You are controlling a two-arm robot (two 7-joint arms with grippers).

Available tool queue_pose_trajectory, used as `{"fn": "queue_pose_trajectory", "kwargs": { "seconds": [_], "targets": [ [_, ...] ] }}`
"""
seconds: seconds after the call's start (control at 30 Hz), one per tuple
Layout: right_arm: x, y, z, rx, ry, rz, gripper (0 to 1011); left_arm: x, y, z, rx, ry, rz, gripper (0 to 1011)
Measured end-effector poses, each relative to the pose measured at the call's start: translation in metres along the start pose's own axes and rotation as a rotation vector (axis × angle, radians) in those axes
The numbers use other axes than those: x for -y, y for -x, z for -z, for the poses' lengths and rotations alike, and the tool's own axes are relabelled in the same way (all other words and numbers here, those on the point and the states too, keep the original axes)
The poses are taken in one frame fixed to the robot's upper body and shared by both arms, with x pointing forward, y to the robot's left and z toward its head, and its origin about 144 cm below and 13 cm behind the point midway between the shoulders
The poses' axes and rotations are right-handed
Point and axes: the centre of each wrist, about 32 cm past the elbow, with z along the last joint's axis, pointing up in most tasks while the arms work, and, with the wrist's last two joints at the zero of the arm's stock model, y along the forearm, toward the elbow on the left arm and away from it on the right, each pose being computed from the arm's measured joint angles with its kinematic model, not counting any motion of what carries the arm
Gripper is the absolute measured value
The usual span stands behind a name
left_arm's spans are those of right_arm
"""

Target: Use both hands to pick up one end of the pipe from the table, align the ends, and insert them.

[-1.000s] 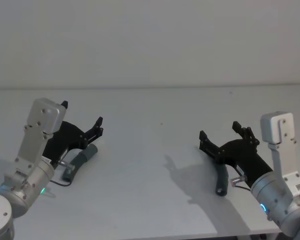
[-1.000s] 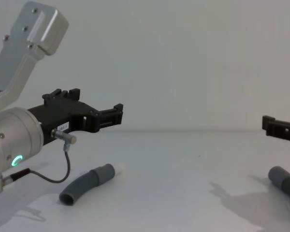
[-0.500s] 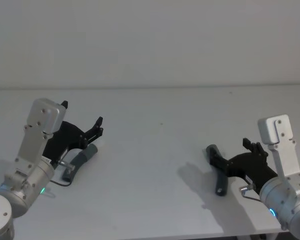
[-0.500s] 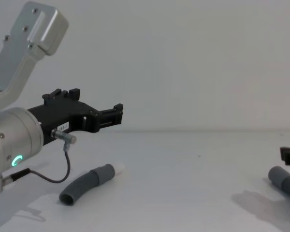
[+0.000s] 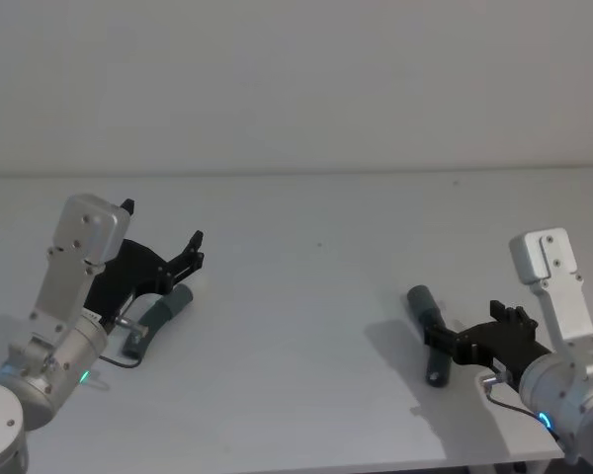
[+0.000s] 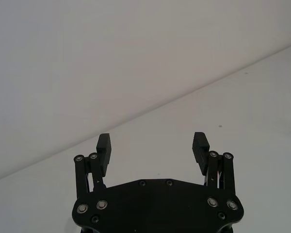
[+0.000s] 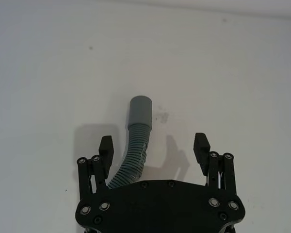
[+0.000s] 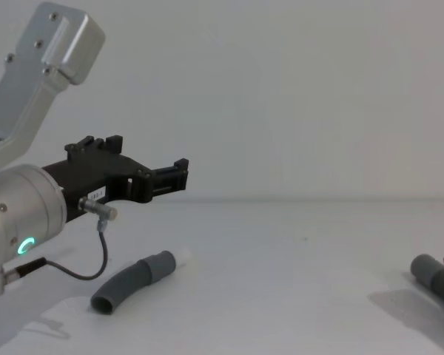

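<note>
Two dark grey ribbed pipe pieces lie on the white table (image 5: 306,296). The left piece (image 5: 158,318) (image 8: 129,283) has a grey cuff with a white tip (image 8: 183,258). My left gripper (image 5: 163,225) (image 6: 152,145) (image 8: 146,157) hovers open above it, holding nothing. The right piece (image 5: 430,336) (image 7: 133,160) (image 8: 431,272) has a grey cuff (image 7: 139,112) pointing away from me. My right gripper (image 5: 469,328) (image 7: 153,145) is low and open, its fingers straddling the ribbed part without touching it. The hose runs close to one finger.
A thin black cable (image 8: 96,268) loops down from my left wrist, close to the left piece. The table's front edge (image 5: 277,466) runs near both arms. A pale wall (image 5: 296,79) stands behind the table.
My right gripper has dropped and drawn back toward me, uncovering the right piece's cuff. The left arm and both pipe pieces have stayed put.
</note>
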Motion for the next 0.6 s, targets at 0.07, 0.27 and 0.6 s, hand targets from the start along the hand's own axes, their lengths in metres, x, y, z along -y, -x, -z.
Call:
{"fn": "queue_pose_trajectory", "kwargs": {
  "seconds": [0.07, 0.27, 0.6],
  "targets": [
    [-0.001, 0.0, -0.002, -0.005, 0.013, 0.0, 1004, 0.0, 0.0, 0.0, 0.0, 0.0, 0.0, 1001],
    [-0.003, 0.001, -0.01, -0.015, 0.059, -0.001, 1004, 0.0, 0.0, 0.0, 0.0, 0.0, 0.0, 1001],
    [-0.01, 0.005, -0.019, -0.017, 0.108, -0.008, 1004, 0.0, 0.0, 0.0, 0.0, 0.0, 0.0, 1001]
  ]
}}
